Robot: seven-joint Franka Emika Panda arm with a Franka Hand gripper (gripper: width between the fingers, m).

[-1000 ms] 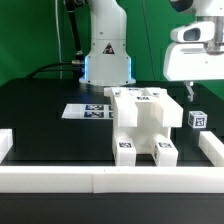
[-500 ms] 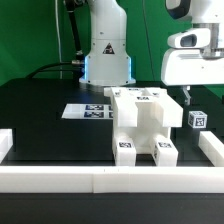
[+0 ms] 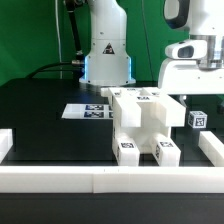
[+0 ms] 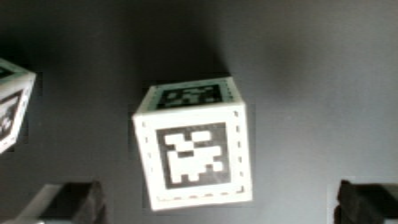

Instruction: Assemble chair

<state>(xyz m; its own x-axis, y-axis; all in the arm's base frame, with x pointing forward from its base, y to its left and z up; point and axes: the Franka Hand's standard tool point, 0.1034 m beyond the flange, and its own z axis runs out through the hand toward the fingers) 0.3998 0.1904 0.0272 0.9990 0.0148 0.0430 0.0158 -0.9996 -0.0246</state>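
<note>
The chair (image 3: 142, 122) stands as a joined chunky white block with tag markers in the middle of the black table. A small separate white part (image 3: 197, 118) with a tag lies on the exterior view's right of it. My gripper (image 3: 192, 98) hangs just above that small part. In the wrist view the small tagged part (image 4: 196, 145) lies below, between my wide-apart fingers (image 4: 71, 205), and neither finger touches it. My gripper (image 4: 222, 205) is open and holds nothing. Another small tagged part shows at the side of the wrist view.
The marker board (image 3: 85, 111) lies flat behind the chair. Low white border rails run along the front (image 3: 100, 180), the exterior view's left (image 3: 5, 143) and right (image 3: 212, 148). The arm's white base (image 3: 107, 50) stands at the back.
My gripper has come down and shifted to the exterior view's left, closer over the small tagged part. The chair has turned slightly and the small part has not moved.
</note>
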